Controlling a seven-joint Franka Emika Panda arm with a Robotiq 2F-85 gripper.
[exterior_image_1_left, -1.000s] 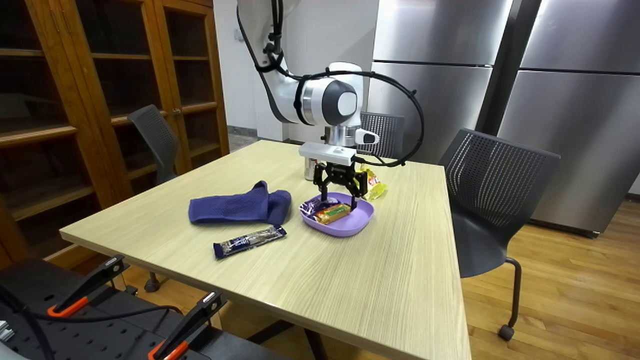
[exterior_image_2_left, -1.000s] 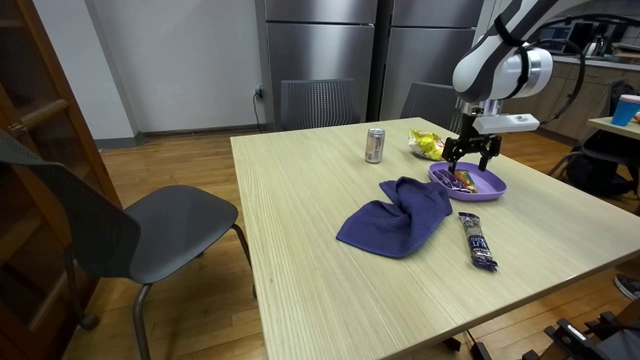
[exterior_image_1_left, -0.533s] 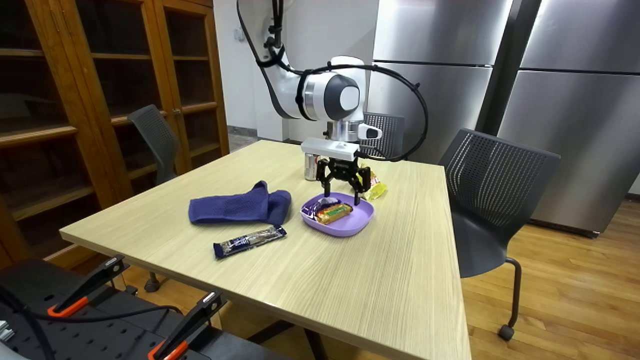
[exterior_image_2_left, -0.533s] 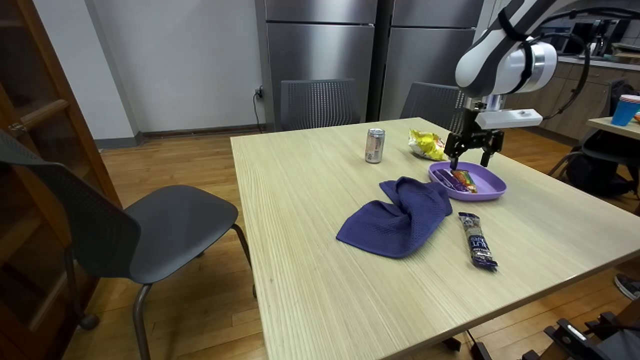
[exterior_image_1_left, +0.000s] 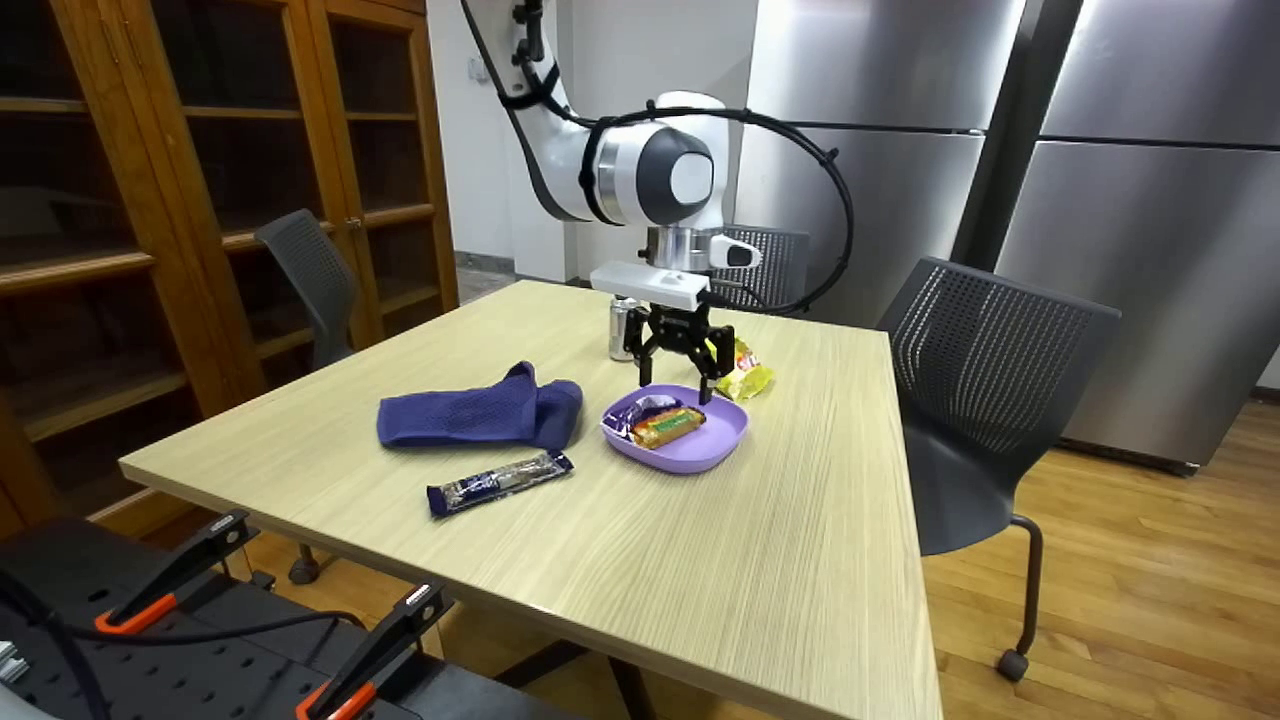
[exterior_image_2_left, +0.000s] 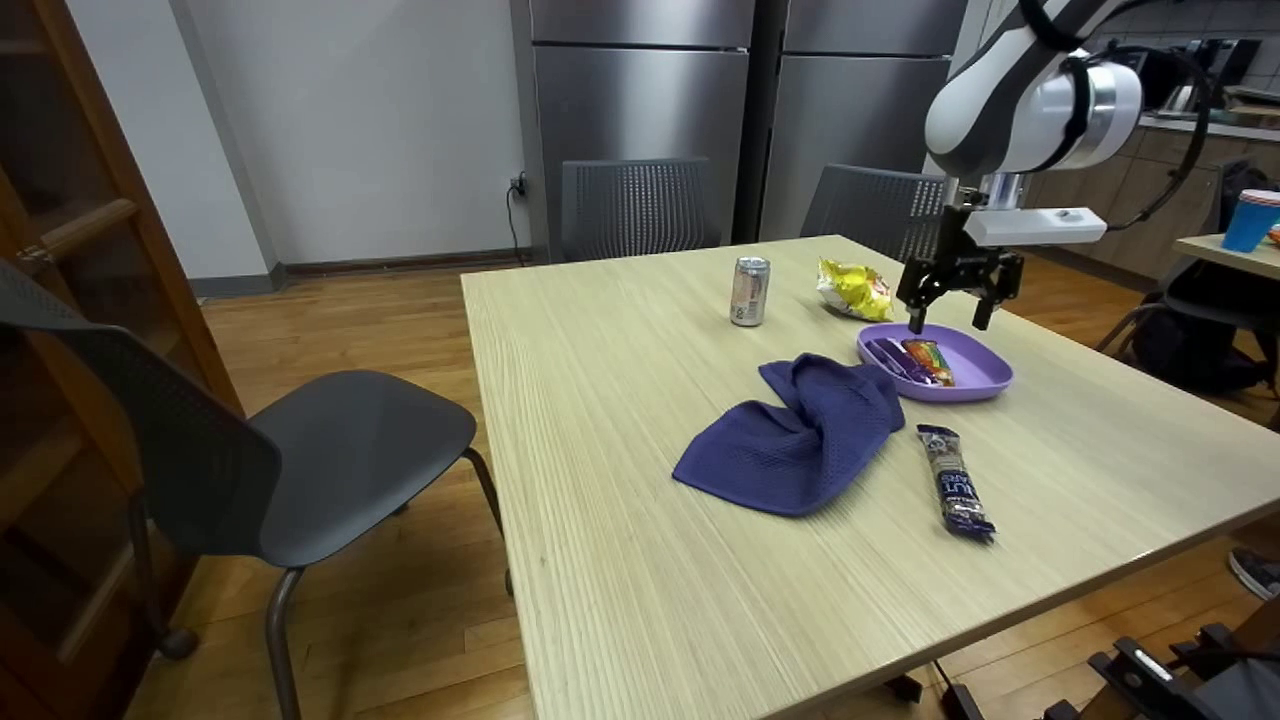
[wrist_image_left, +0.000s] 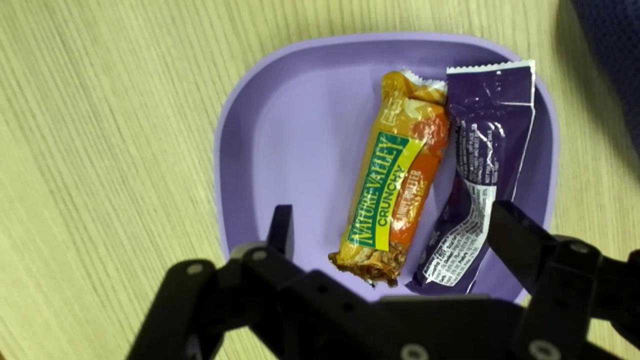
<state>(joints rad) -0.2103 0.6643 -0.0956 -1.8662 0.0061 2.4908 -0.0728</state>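
Hanging over the purple plate (wrist_image_left: 300, 125), your gripper (exterior_image_1_left: 675, 388) has its two fingers (wrist_image_left: 283, 230) spread wide, with nothing held between them. From the gripper, the granola bar (wrist_image_left: 387, 190) lies below: in the wrist view you see its yellow and orange wrapper slightly right of the centre, while the fingers enter from the bottom of the frame. Its long axis runs almost from top to bottom of this frame, the upper end leaning to the right, so the line from finger to finger goes across the bar, not along it. The finger at lower left is over the plate, beside the granola bar; the finger at lower right hides from you a part of the purple-wrapped bar (wrist_image_left: 485, 150).

The plate contains these two bars, which lie side by side. At their upper ends they seem to touch, but you cannot be sure. The purple-wrapped bar reaches up on the plate's wall at the upper right of the frame.

On the table (exterior_image_1_left: 800, 560), you find in an exterior view the nut bar (exterior_image_1_left: 498, 483) at lower left of the centre, and above it the blue cloth (exterior_image_1_left: 470, 415). The can (exterior_image_2_left: 749, 291) stands upright, in an exterior view, with the yellow bag (exterior_image_2_left: 853, 290) to its right.
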